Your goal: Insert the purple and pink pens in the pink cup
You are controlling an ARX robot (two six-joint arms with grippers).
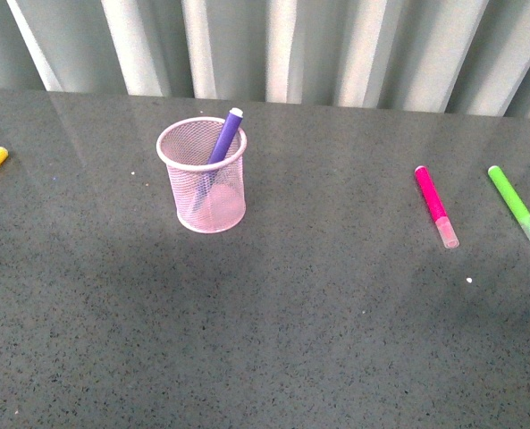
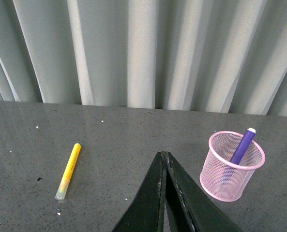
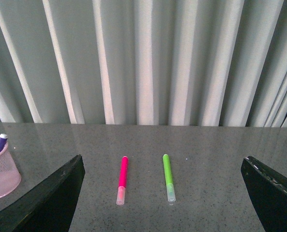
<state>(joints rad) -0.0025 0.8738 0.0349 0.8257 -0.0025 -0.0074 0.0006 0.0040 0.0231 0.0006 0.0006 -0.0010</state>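
The dark purple marker (image 1: 225,136) leaned inside the pale pink wire-mesh cup (image 1: 227,207), upper left of the front view. The magenta-pink marker (image 1: 435,206) lay flat at mid-right. The left gripper (image 2: 163,157) was pinched together and empty; the right gripper (image 3: 162,158) was spread wide, presumably to take that marker.

Grey speckled tabletop (image 1: 336,313); pale pleated curtain (image 1: 336,45) behind.

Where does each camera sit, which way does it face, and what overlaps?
Front view: on the body, looking forward and down; pink cup holding purple pen, pink pen to its right; no arm shows.
Left wrist view: on left arm, facing the curtain; left gripper, jaws shut; yellow marker ahead.
Right wrist view: on right arm, facing the curtain; right gripper, jaws open; pink pen, green marker ahead.
Shared: all three show the cup and purple pen.
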